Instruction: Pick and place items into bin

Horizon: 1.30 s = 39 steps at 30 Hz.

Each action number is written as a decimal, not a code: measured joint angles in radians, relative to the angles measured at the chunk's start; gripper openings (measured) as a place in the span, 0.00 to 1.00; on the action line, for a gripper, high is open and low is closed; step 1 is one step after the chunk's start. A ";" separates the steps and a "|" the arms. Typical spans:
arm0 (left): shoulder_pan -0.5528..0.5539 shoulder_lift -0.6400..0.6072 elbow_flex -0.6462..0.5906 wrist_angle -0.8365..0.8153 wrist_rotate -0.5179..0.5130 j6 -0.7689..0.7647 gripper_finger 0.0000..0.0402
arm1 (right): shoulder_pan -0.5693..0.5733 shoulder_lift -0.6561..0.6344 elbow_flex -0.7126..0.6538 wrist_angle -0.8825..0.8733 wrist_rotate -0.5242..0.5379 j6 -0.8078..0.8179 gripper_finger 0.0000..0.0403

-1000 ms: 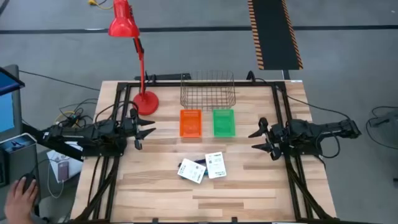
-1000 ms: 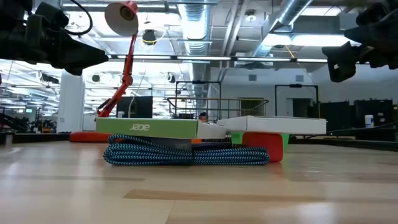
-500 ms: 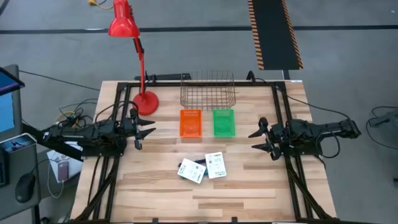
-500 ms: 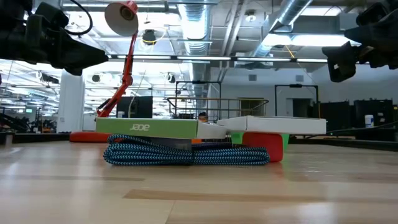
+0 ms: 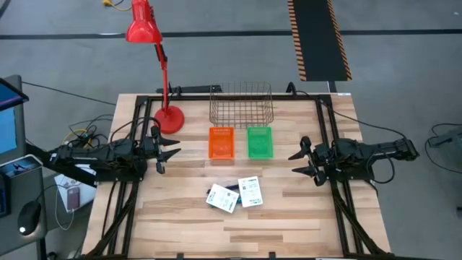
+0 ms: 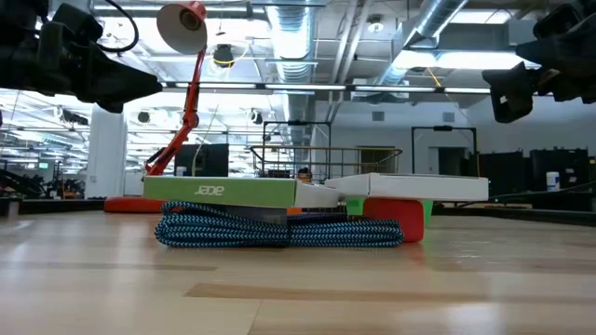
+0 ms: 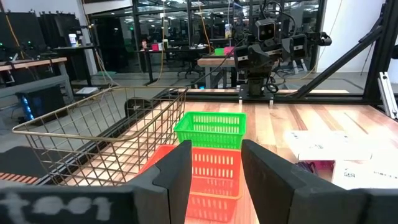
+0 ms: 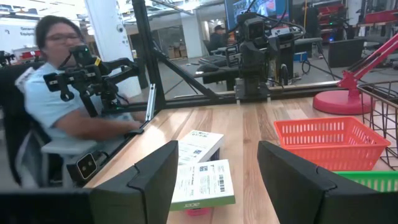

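Two arms wait at the bench (image 5: pixel 180 224) edges and nothing is lifted, so I judge the job hasn't begun.

The left pincer (image 5: pixel 170 153) hangs partly open and empty, left of the orange bin (image 5: pixel 221 142). The white labelled flat boxes lie in a small heap on a coiled cord (image 6: pixel 279 233), just in front of that bin and untouched. Next, one arm would need to reach in over the heap and nip a single box by its edge.

The orange bin, the green bin (image 5: pixel 260 141) beside it and the wire basket (image 5: pixel 241 105) behind look empty.

The right pincer (image 5: pixel 304 163) hangs released, holding nothing, far right of the orange bin.
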 joint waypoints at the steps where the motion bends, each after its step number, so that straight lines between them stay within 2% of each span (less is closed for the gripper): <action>1: 0.000 0.000 0.000 0.000 0.000 -0.002 0.32 | 0.000 0.000 0.000 0.000 0.000 0.000 0.53; 39: 0.000 0.000 0.000 0.000 0.000 -0.006 0.32 | 0.000 0.000 0.000 0.000 0.000 0.000 0.53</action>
